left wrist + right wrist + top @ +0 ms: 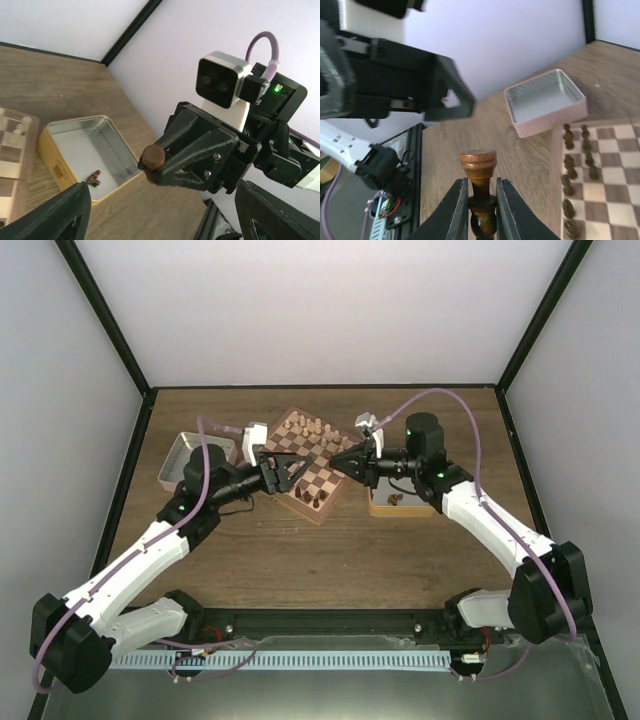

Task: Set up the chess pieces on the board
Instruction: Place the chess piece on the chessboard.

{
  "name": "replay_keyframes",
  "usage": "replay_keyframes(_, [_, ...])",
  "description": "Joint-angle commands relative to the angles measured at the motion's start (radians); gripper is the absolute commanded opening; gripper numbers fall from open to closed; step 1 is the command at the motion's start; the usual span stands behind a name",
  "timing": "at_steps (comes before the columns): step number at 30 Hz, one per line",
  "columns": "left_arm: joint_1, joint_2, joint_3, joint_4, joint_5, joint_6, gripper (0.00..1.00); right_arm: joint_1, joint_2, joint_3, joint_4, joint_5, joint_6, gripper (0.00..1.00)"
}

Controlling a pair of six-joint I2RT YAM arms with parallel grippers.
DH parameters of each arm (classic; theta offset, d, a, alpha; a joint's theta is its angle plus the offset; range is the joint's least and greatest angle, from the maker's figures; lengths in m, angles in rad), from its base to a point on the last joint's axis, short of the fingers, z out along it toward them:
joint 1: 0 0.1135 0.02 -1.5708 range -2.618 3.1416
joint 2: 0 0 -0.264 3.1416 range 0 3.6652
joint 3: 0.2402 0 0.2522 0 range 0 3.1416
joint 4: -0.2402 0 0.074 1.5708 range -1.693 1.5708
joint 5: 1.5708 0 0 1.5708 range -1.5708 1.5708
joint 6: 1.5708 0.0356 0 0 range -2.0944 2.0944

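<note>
The right gripper (481,189) pinches one dark chess piece (478,162) by its stem. Its fingers are pressed onto it and the piece is roughly level, held in the air over the right side of the board (615,165). The left gripper (293,469) faces it from across the board, fingers (75,212) spread wide, nothing between them (reads like a hand-over setup, my guess only).

Progress: partly done, probably past halfway.
- The pale pieces (303,426) stand in rows along the board's far edge.
- The dark chess pieces (570,175) stand in two rows along the opposite edge. The rows look mostly filled, but I can't read an exact count.
- The yellow tin (55,167), just beside the board on the right, holds a couple of loose dark pieces (93,176). Those are left to place, plus the one being held.
- The pink tin (547,112) sits off the board's left corner, no pieces visible in it.
</note>
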Motion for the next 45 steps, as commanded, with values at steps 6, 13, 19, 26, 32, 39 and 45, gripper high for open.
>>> replay_keyframes(6, [0.001, 0.064, 0.042, 0.088, 0.132, -0.112, 0.73, 0.067, 0.065, 0.143, -0.098, -0.150, -0.101, 0.12])
replay_keyframes(13, [0.001, 0.098, 0.058, 0.066, 0.143, -0.112, 0.53, 0.080, 0.071, 0.156, -0.091, -0.159, -0.103, 0.12])
replay_keyframes(19, [0.000, 0.120, 0.059, 0.052, 0.150, -0.105, 0.47, 0.083, 0.086, 0.167, -0.094, -0.161, -0.100, 0.12])
replay_keyframes(26, [0.001, 0.146, 0.082, 0.061, 0.203, -0.092, 0.27, 0.089, 0.097, 0.178, -0.094, -0.158, -0.092, 0.13])
replay_keyframes(32, [0.000, 0.141, 0.081, 0.054, 0.204, -0.073, 0.10, 0.089, 0.092, 0.179, -0.066, -0.133, -0.043, 0.22])
replay_keyframes(39, [0.001, 0.072, 0.068, 0.157, 0.118, -0.089, 0.06, 0.105, 0.015, 0.041, 0.256, -0.016, 0.387, 0.47])
replay_keyframes(45, [0.002, 0.033, 0.023, 0.345, 0.050, -0.204, 0.04, 0.139, -0.022, -0.128, 0.655, 0.208, 0.864, 0.52])
